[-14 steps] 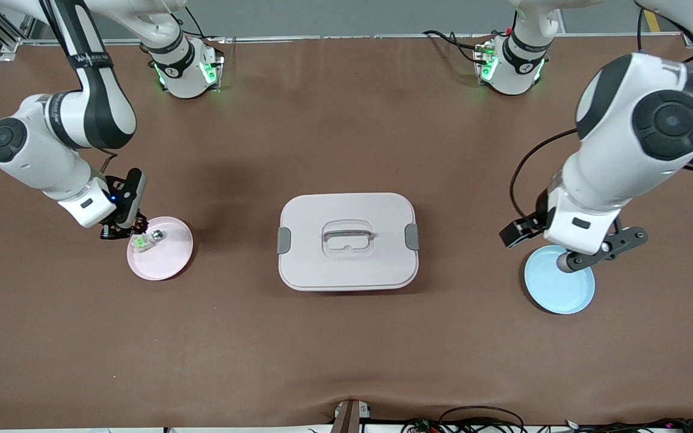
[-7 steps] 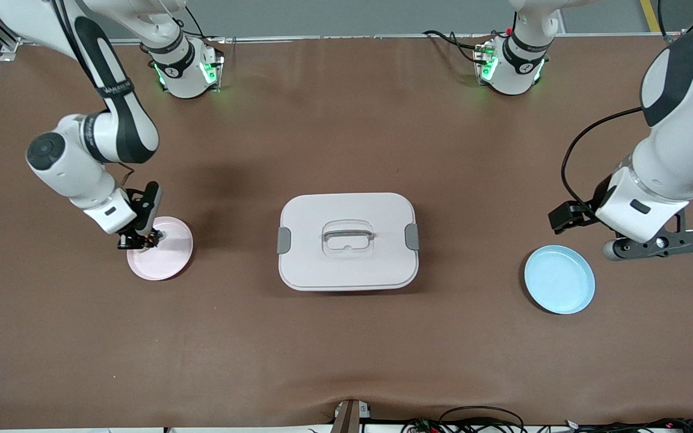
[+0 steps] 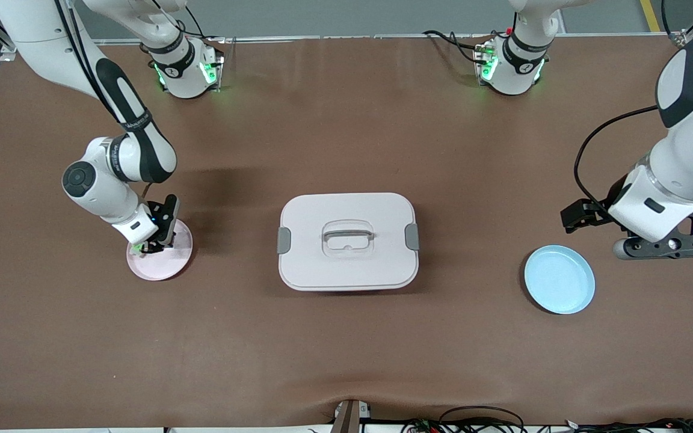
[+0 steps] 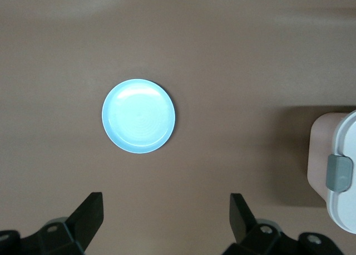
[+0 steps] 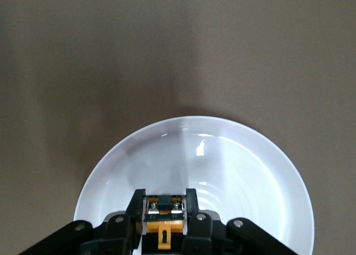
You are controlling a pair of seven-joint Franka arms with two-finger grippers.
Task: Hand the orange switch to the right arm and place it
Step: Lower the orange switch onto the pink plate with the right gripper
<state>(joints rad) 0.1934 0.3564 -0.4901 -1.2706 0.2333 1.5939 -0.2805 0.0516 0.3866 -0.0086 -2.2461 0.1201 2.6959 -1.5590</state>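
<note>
**Right arm has the switch over the pink plate**

The big white lidded box (image 3: pixel 347 241) sits mid-tabletop (image 3: pixel 346 349). The left gripper (image 3: pixel 670 246) has moved off the blue plate (image 3: pixel 559 279) and hangs wide open with nothing in it, so the handover looks done. The right gripper (image 5: pixel 164 221) has come down over the pink plate (image 3: pixel 169 267), squeezed shut on the orange switch (image 5: pixel 163 219), which sits between its fingers, ready to be set down.

Both arms wear glossy white shells broken by black joint bands and round black caps, and their bases along the top of the frame glow green. A black cable loops from the left arm's wrist at the frame's right edge. The left gripper (image 3: pixel 671 245) is dark grey with visible screws; the right gripper (image 3: pixel 153 245) is black.
</note>
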